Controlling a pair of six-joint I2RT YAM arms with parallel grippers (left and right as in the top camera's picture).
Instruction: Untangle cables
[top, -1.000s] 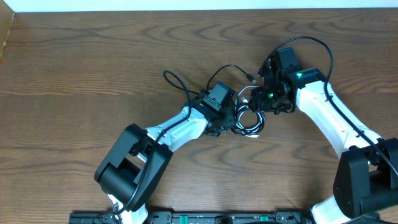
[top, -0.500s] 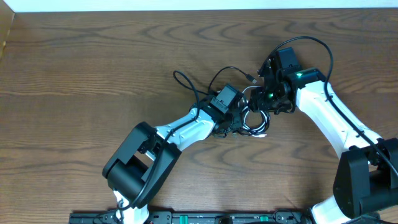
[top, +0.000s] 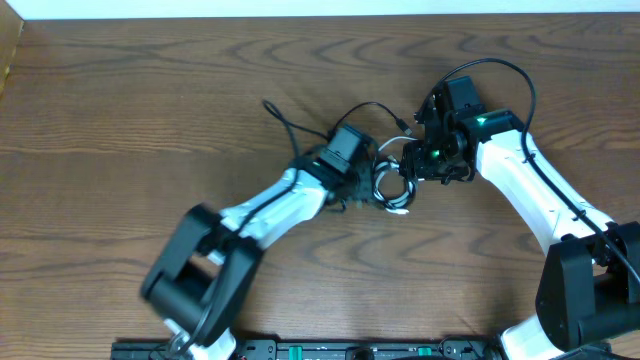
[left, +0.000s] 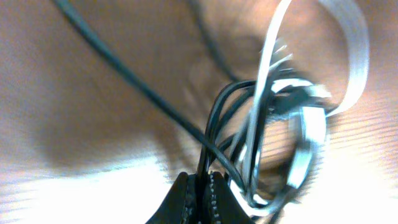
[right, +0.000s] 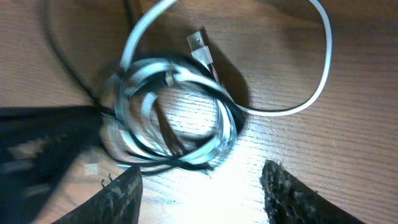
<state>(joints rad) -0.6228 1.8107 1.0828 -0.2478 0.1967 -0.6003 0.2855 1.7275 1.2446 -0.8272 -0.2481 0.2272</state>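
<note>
Dark wood-grain table (top: 120, 120) fills every view, and the cables (top: 392, 188) lie on it as a small coiled bundle near the middle, between the two wrists. On the left wrist camera my left gripper (left: 199, 186) is closed tight, with a few strands of the black cable (left: 124, 81) pinched between the jaws right where they leave the coil. The white cable (left: 357, 50) loops through the same tangle but does not look clamped. The right gripper (right: 202, 183) hangs over the bundle with its fingers spread wide and nothing between them. Below it the white cord swings out in one big free loop, and its small metal plug (right: 200, 45) lies at the top edge of the coil

Both cords look thin, light and floppy to me, so I expect the whole bundle to drag along if only one side pulls. The jackets are probably slick, so any pinch should be firm. I would take the white one on its free loop or just behind the plug, not on the plug tip, and draw it gently away from the left hold
</note>
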